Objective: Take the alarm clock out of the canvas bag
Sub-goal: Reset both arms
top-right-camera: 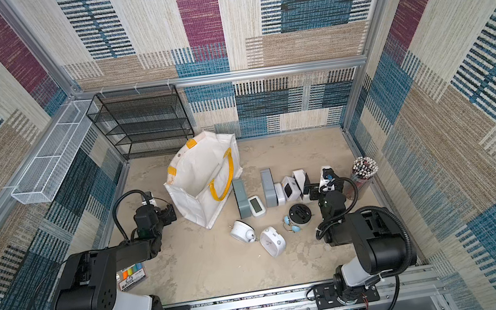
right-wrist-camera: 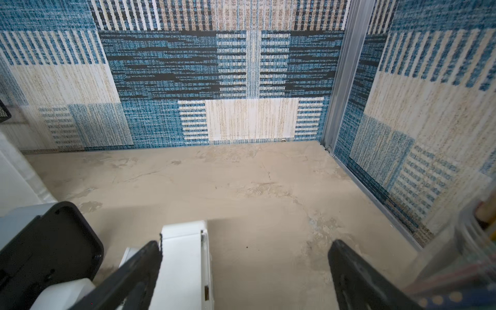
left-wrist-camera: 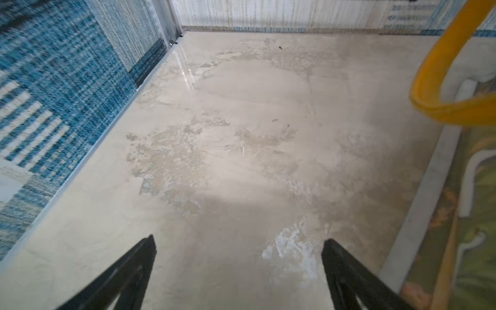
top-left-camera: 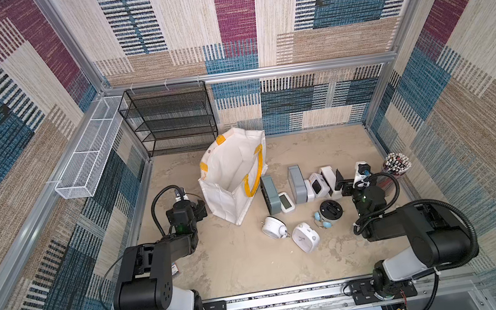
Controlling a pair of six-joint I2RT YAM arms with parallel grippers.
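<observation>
Tabletop (top-left-camera: 237,260): canvas bag (top-left-camera: 231,164) just beside left gripper (left-wrist-camera: 240,239)

Black wire-mesh shelf rack (top-left-camera: 168,120): tiered, upper centre-left in both top views, standing against the back wall.
White mesh trough basket (top-left-camera: 91,149): divided, fixed to the wall, left of the rack.
Clear cup of pencils (top-left-camera: 396,165): upright, right of frame.
Pack of coloured markers (top-right-camera: 132,274): lying flat, lower left in a top view.
Tabletop (top-left-camera: 247,265): beige, mottled.
</observation>
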